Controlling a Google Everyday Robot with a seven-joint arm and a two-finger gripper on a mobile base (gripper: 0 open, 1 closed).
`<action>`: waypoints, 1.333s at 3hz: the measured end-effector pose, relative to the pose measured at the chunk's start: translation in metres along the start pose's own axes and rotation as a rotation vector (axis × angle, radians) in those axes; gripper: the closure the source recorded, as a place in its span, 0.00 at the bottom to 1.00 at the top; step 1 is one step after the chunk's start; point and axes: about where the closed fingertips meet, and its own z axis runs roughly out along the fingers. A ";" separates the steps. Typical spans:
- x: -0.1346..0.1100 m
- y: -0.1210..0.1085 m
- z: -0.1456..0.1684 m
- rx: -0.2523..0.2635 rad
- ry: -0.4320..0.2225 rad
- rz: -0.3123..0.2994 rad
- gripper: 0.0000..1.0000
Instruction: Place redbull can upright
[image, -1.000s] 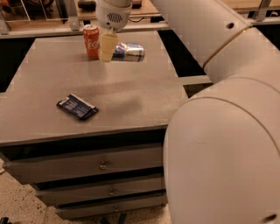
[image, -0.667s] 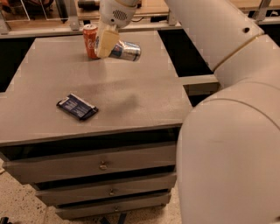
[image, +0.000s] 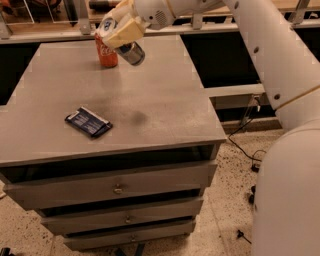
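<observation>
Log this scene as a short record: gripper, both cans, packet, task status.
gripper: above the far part of the table, shut on the redbull can
redbull can: tilted in the gripper, next to the Coke can
Coke can: upright, far side of table
packet: flat, near left of table
task status: redbull can not yet set upright

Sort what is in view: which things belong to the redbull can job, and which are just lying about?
Job in hand:
redbull can, held tilted above the table
gripper, closed on it, at the table's far side

Lying about:
Coca-Cola can, upright beside the gripper
dark blue packet, flat, front left
</observation>
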 end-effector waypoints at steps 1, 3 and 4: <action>-0.012 0.006 0.003 -0.019 -0.041 0.005 1.00; -0.007 0.027 0.004 -0.077 -0.241 0.167 1.00; -0.013 0.060 0.005 -0.104 -0.343 0.249 1.00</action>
